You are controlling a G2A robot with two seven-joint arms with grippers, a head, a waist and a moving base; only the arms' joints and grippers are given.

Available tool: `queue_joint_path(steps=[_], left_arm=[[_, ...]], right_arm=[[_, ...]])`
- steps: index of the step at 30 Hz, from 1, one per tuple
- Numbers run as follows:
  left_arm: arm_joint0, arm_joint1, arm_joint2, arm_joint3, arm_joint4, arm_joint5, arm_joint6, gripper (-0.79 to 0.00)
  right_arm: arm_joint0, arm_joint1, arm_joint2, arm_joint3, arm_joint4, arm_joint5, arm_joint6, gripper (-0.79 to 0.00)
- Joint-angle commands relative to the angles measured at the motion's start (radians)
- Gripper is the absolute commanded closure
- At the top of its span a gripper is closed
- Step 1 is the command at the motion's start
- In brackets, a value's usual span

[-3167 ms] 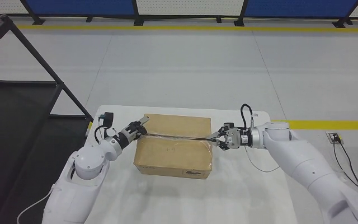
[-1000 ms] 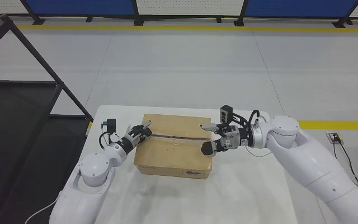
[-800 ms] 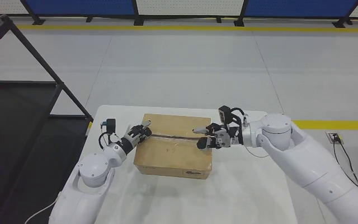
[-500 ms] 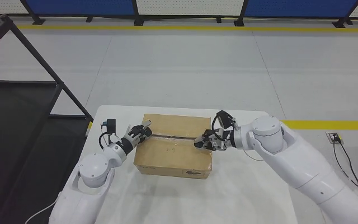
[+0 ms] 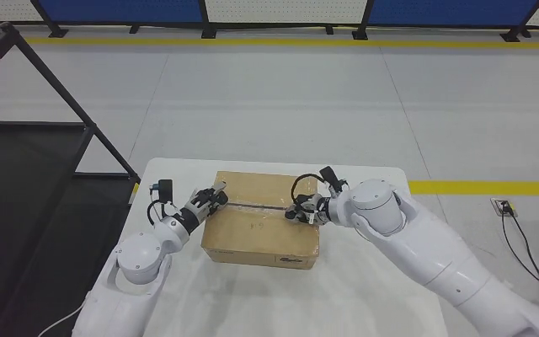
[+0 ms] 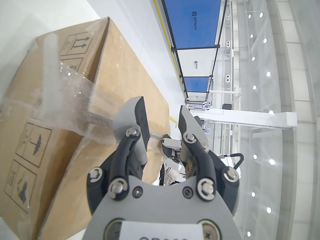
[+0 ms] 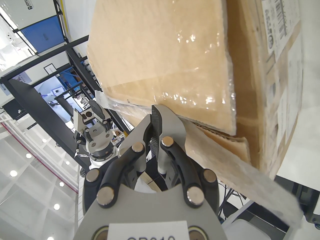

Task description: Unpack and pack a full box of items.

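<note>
Two end effectors meet one closed cardboard box (image 5: 261,226), which lies on the white table (image 5: 370,291) with its long side across the robot's front. Its top flaps are down and meet in a seam (image 5: 261,205) that runs from one end to the other. Clear tape (image 6: 72,86) covers the seam and folds down over the end face, wrinkled and glossy there.

At the box's left end, the left end effector (image 5: 217,199) sits at the top edge, right at the seam. Its fingers are spread, with a plain gap between the pads and nothing held (image 6: 161,111). Printed handling symbols (image 6: 75,43) mark the end face beside it.

At the opposite end, the right end effector (image 5: 292,212) rests on the top of the box just inside the right edge, on the seam line. Its fingers are pressed together (image 7: 155,111), their tips at the raised edge of the upper flap where the tape crinkles. Whether any tape is pinched between them cannot be told. A white shipping label (image 7: 277,8) is stuck on the end face near it.

Beyond the table lies a pale floor with a yellow line (image 5: 253,40), and a black frame (image 5: 50,84) stands to the robot's left.
</note>
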Motion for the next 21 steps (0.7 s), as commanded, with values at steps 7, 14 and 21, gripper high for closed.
queue_joint_path(steps=[7, 14, 21], left_arm=[[0.053, 0.008, -0.090, -0.072, -0.038, -0.019, 0.030, -0.326], [0.145, 0.022, -0.220, -0.164, -0.064, -0.017, 0.049, -0.354], [0.240, 0.032, -0.342, -0.230, -0.102, -0.019, 0.047, -0.785]], right_arm=[[0.046, -0.057, -0.037, 0.015, -0.028, 0.062, -0.030, 0.000], [0.102, -0.132, -0.092, 0.076, -0.048, 0.084, -0.035, 0.000], [0.144, -0.220, -0.146, 0.168, -0.056, 0.075, -0.041, 0.000]])
